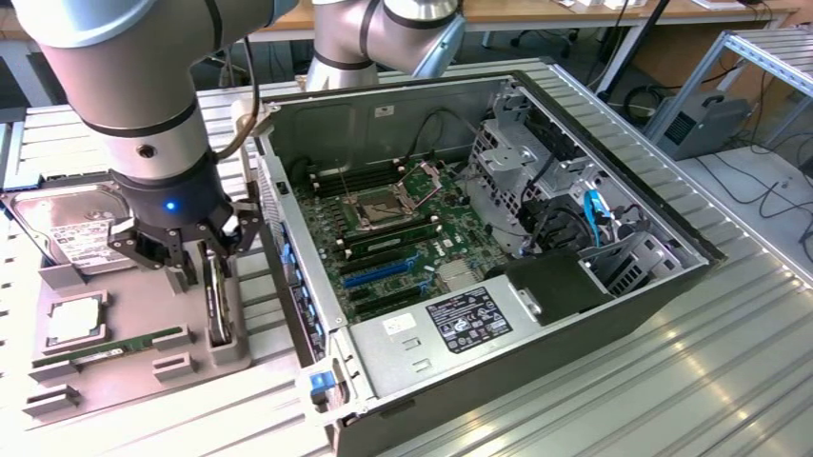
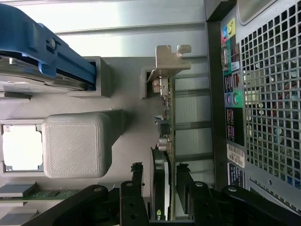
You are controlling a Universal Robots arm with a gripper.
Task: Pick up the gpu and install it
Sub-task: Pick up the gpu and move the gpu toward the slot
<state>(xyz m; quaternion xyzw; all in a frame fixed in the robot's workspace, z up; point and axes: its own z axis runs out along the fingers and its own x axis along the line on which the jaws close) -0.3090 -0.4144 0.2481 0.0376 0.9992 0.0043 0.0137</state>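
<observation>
Grey plastic fixture tray (image 1: 128,376) sits at the exterior view's left, on the ribbed metal table (image 1: 610,400), beside the open black and silver computer tower (image 1: 508,314). The gpu (image 1: 220,307), a thin dark flat card, stands on edge in a tray slot just beside the tower's rear wall. The black two-finger gripper (image 1: 204,255) on the silver robot arm (image 1: 128,114) hangs right above the card, jaws spread, holding nothing. The silver hard drive with white label (image 1: 70,224) lies on the tray behind the gripper. The square silver processor chip (image 1: 74,319) and the narrow green memory stick (image 1: 109,349) are on the tray too. The green motherboard (image 1: 394,248) is exposed inside the tower.

Wrist view: the gpu (image 2: 171,127) is seen edge-on, with its pale metal bracket (image 2: 170,56) at the far end. The gripper (image 2: 160,165) straddles the card, one black finger (image 2: 137,188) on each side. Jaws are wide and not clamped; contact on the board side is unclear. The tower's perforated rear grille (image 2: 273,94) and coloured audio ports (image 2: 230,99) run alongside the card. A blue drive bracket (image 2: 47,52), a grey printed block (image 2: 77,143) and the processor chip (image 2: 21,148) lie on the card's other side.
</observation>
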